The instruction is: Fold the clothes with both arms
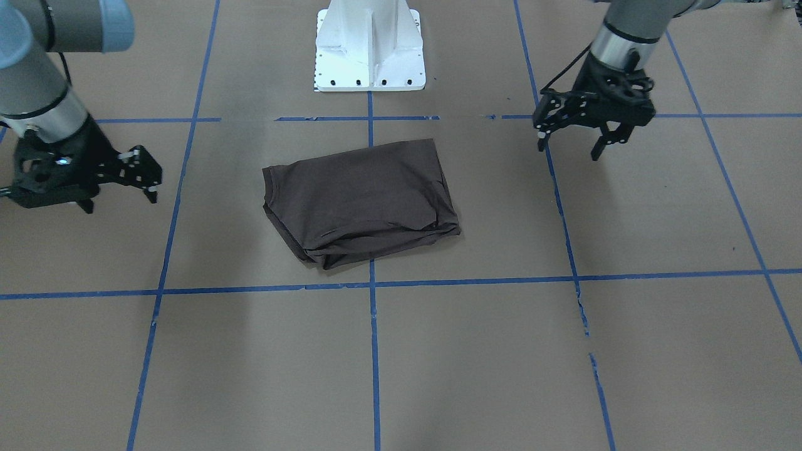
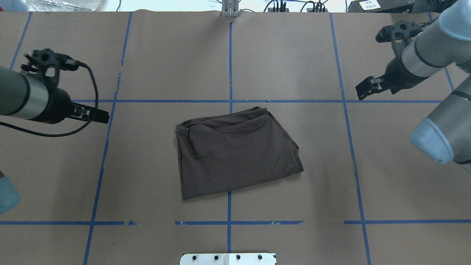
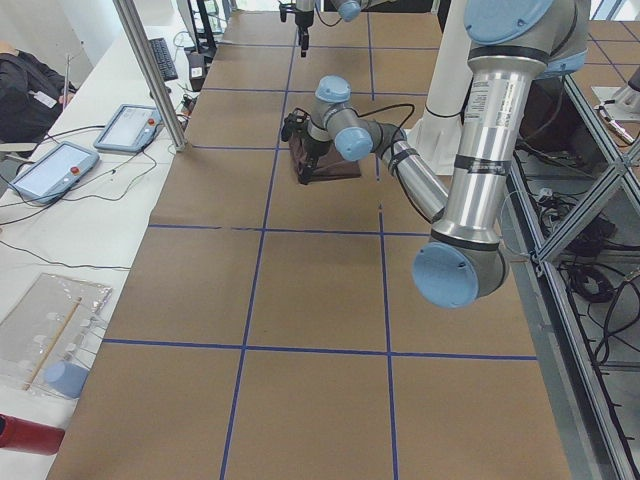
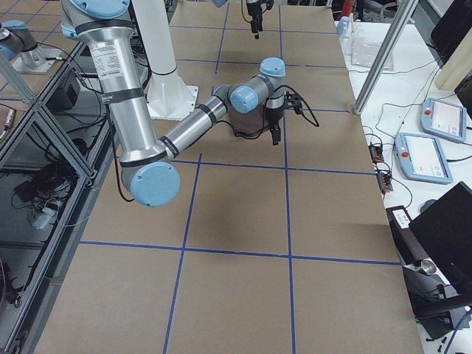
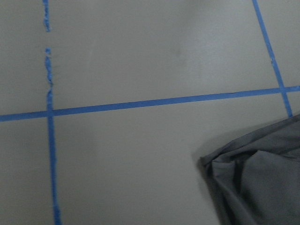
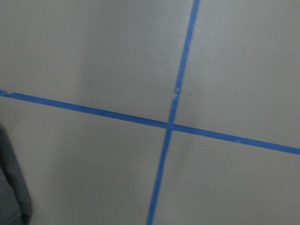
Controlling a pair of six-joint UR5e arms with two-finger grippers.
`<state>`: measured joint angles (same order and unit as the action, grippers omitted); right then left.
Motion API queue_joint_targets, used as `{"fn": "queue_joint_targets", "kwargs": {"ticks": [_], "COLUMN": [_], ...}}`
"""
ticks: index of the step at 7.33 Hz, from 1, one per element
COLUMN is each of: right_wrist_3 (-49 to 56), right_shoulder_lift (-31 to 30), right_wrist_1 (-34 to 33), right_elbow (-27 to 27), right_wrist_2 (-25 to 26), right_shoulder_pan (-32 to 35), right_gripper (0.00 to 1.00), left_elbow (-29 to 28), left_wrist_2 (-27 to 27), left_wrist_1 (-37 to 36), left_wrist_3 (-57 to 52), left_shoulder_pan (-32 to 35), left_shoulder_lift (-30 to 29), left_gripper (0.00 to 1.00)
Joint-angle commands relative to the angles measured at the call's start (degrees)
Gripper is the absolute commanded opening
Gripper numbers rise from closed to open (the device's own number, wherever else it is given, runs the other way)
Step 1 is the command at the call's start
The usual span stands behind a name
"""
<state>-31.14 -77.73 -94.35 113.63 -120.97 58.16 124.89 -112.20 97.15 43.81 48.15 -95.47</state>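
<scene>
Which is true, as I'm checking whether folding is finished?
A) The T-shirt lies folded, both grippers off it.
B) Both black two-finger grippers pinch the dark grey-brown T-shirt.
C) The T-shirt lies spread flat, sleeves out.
A: the dark grey-brown T-shirt lies folded, the left gripper and right gripper both apart from it.

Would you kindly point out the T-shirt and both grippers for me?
T-shirt point(image 1: 360, 197): front-facing view, middle of the folded top layer.
Left gripper point(image 1: 567, 149): front-facing view, midway between its fingertips.
Right gripper point(image 1: 120, 199): front-facing view, midway between its fingertips.
</scene>
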Motion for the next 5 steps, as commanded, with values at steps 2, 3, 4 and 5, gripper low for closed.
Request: {"fn": "queue_joint_targets", "kwargs": {"ticks": [2,3,4,5], "right_wrist_3": [26.42,28.74,30.59,30.61], "right_shoulder_lift": [-12.06,-17.66,-22.16,-23.51], "right_wrist_1": [-2.05,-1.37,-0.49,-0.49], "right_elbow": [-0.87,-1.04,-1.31,-3.75], "right_wrist_2": [-6.8,-6.48,-6.3,-6.47], "right_shoulder_pan": [15.54,18.02,21.0,23.47], "right_gripper": [1.0,1.0,1.0,1.0], "left_elbow": [0.53,-1.13,-5.23,-13.19], "left_wrist_2": [-5.02,-8.87,-14.31,-17.41], "left_wrist_1": [0.14,0.41,0.23,0.67], "left_wrist_3": [-28.07,-40.09,-47.51,-48.63], "left_shoulder_pan": [16.05,23.41,31.14,36.44], "left_shoulder_lift": [11.5,14.84,15.65,16.44], "left_gripper": [1.0,1.0,1.0,1.0]}}
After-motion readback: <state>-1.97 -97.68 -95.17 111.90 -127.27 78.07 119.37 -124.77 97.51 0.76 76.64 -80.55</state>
